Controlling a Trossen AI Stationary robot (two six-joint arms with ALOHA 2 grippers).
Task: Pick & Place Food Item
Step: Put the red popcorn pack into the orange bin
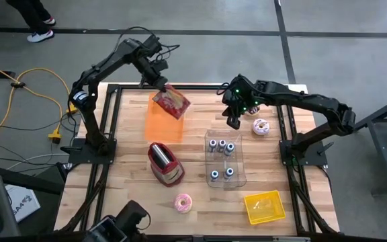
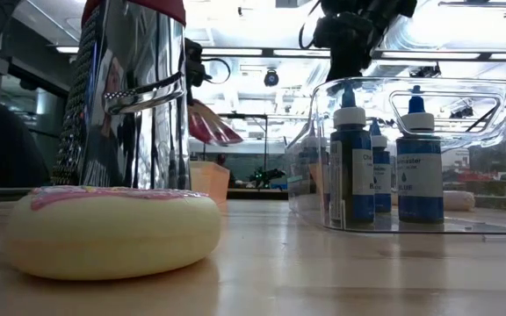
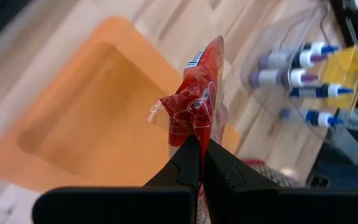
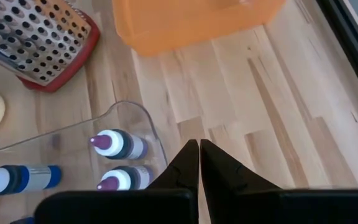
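Observation:
A red, partly clear food packet [image 1: 172, 101] hangs over the far part of the orange tray [image 1: 162, 123], with my left gripper [image 3: 199, 142] shut on it. In the low view the packet [image 2: 213, 124] shows above the tray [image 2: 210, 181]. My right gripper [image 1: 234, 122] hovers shut and holding nothing over bare wood just beyond the clear bin [image 1: 224, 158]; its shut fingertips [image 4: 199, 147] show over the bin's rim. My left gripper pinches one crumpled end of the packet [image 3: 193, 129] between its two fingers. The fingers slant down from the table's far left side. The packet stands out beyond the fingertips, lifted clear above the orange tray.
A steel grater with red trim [image 1: 165, 163] lies near the table's middle. The clear bin holds several blue-capped bottles [image 1: 222, 146]. One pink-iced donut [image 1: 261, 126] sits at the right, another [image 1: 183, 202] near the front edge. A yellow container [image 1: 264, 206] stands at front right.

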